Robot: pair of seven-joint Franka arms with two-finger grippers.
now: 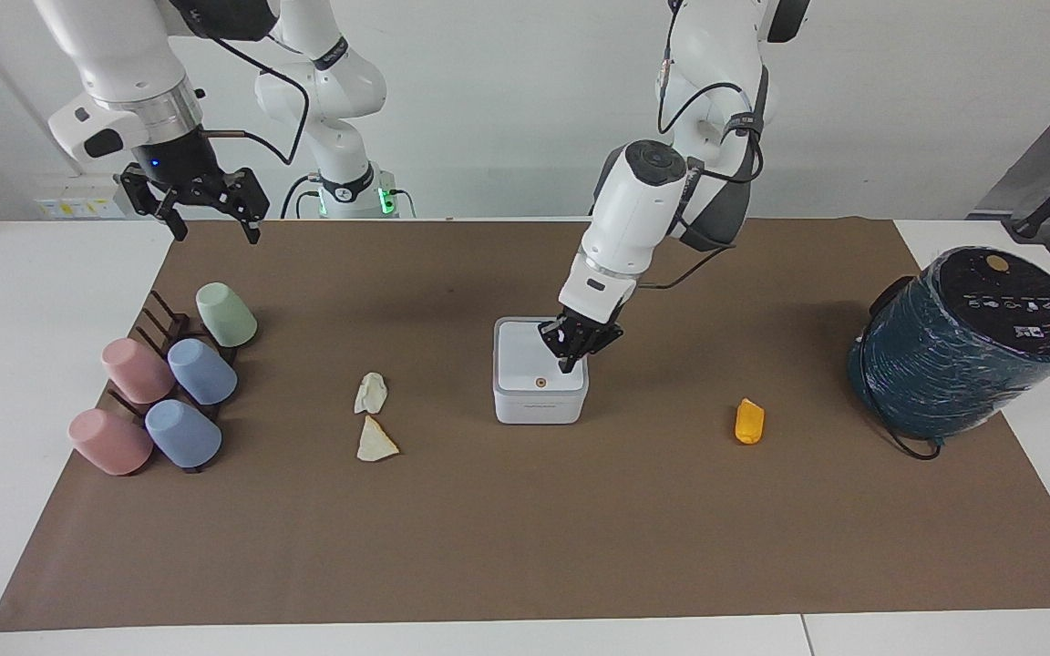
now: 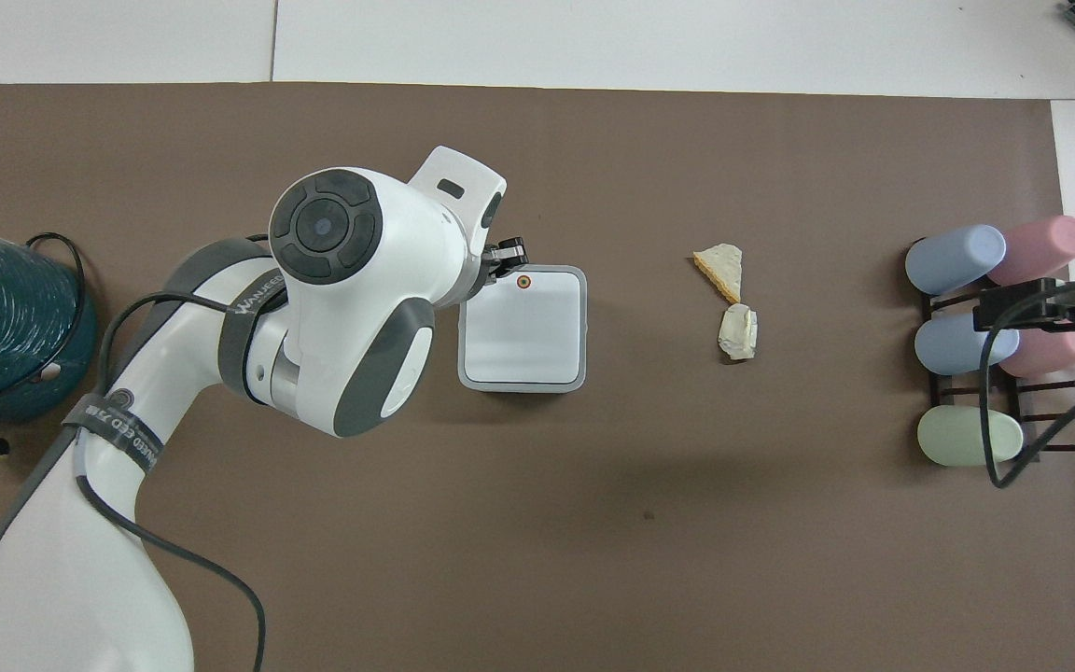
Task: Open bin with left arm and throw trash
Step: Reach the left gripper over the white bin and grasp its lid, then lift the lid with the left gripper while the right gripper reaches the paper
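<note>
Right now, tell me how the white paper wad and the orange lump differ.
The white paper wad is pale and crumpled; the orange lump is bright orange and smooth-looking. The wad lies toward the right arm's end of the table from the bin, close beside the cream triangular piece; the lump lies alone toward the left arm's end, slightly farther from the robots. Both are small scraps lying on the brown mat, untouched by either gripper.

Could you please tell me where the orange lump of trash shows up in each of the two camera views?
Facing view: the orange lump lies on the brown mat, beside the bin, toward the left arm's end of the table.
Overhead view: not visible; the left arm covers that spot.
Shared landmark: the bin, near the middle of both views.
</note>
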